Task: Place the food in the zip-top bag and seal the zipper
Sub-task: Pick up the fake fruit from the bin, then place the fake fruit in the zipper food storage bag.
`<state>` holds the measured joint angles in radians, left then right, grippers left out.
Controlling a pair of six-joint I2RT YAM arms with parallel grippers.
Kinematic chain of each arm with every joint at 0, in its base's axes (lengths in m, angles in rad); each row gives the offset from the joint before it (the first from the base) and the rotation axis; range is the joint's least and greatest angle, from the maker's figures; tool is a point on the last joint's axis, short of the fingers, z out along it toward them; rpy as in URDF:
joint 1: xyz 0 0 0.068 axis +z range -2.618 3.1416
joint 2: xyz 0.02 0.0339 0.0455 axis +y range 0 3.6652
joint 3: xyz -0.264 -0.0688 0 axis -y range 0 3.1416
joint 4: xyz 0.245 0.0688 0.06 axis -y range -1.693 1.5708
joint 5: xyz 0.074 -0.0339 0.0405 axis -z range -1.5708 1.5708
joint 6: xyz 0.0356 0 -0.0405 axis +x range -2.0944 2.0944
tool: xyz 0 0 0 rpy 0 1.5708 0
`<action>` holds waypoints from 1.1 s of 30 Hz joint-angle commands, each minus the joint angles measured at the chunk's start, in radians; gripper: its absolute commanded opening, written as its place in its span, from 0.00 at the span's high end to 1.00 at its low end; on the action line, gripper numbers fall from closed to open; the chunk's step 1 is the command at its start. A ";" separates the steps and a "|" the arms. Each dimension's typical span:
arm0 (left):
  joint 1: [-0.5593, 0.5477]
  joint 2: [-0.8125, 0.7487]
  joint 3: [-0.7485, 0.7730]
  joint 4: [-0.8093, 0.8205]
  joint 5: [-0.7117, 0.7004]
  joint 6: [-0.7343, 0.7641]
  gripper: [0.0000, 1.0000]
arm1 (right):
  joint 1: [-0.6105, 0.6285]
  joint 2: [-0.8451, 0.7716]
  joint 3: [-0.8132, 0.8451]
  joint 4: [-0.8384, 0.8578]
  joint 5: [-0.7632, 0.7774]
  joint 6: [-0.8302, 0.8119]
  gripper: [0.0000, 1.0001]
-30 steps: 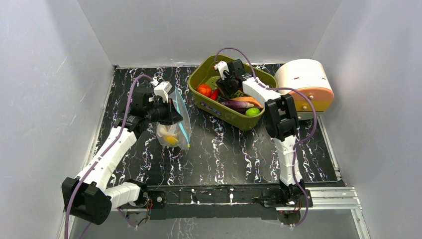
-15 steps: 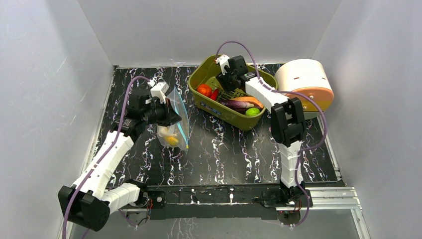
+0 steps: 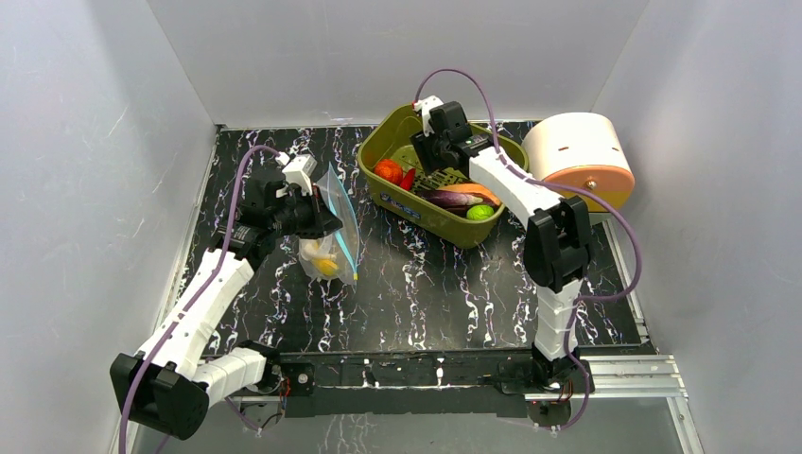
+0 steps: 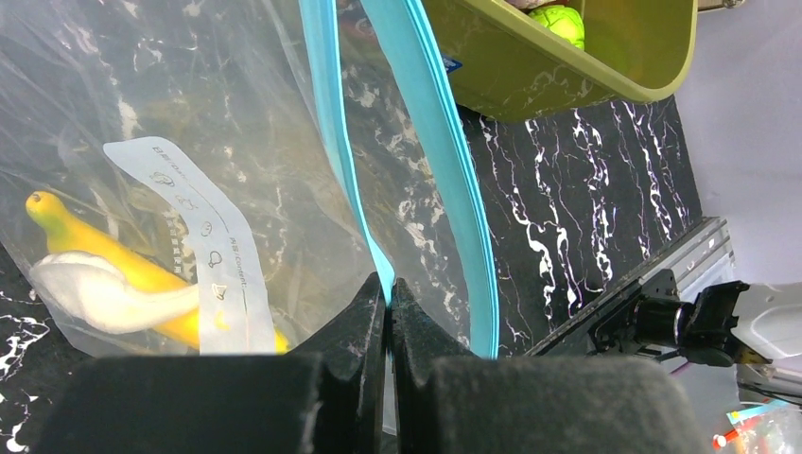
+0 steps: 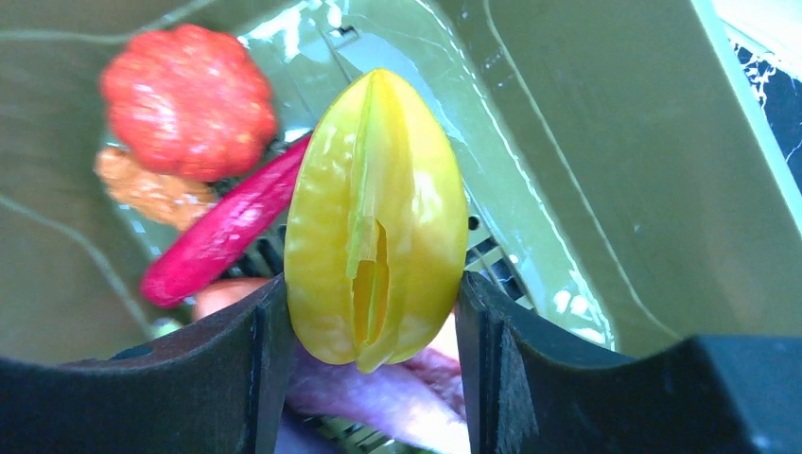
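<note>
Black, white-veined bench [image 3: 426, 284] inside three white walls [image 3: 95, 142] is carrying one green tub [image 3: 430, 219] and one bag [image 3: 333, 203]. Left hand [image 4: 388, 293] is pinching the bag at its blue zipper [image 4: 444, 161], one banana [image 4: 128, 270] lying inside; right hand [image 5: 374, 312] is gripping one yellow fruit [image 5: 375, 208] above the tub.

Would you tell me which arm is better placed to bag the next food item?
Right: the right gripper holds a yellow fruit over the olive tub, while the left gripper is shut on the zip-top bag near its mouth.
</note>
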<state>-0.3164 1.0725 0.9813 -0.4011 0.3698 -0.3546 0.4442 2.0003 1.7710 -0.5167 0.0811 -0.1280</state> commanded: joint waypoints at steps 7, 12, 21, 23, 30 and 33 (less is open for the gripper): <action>-0.003 -0.030 0.050 -0.013 -0.011 -0.051 1.00 | 0.153 -0.283 -0.055 0.040 -0.047 0.227 0.69; -0.003 -0.027 0.067 -0.040 -0.026 -0.030 1.00 | 0.206 -0.438 -0.174 0.145 -0.202 0.324 0.70; -0.003 0.002 0.153 -0.131 0.004 -0.064 1.00 | 0.285 -0.636 -0.486 0.522 -0.574 0.643 0.71; -0.003 0.004 0.179 -0.165 0.011 -0.080 1.00 | 0.302 -0.649 -0.515 0.563 -0.583 0.692 0.72; -0.002 -0.007 0.218 -0.301 0.012 -0.036 1.00 | 0.395 -0.656 -0.634 0.806 -0.620 0.864 0.71; -0.002 0.000 0.214 -0.345 0.036 -0.006 1.00 | 0.439 -0.638 -0.670 0.916 -0.609 0.941 0.71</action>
<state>-0.3164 1.0771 1.1618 -0.6468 0.3592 -0.4023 0.8295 1.3804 1.1194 0.1390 -0.5041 0.6815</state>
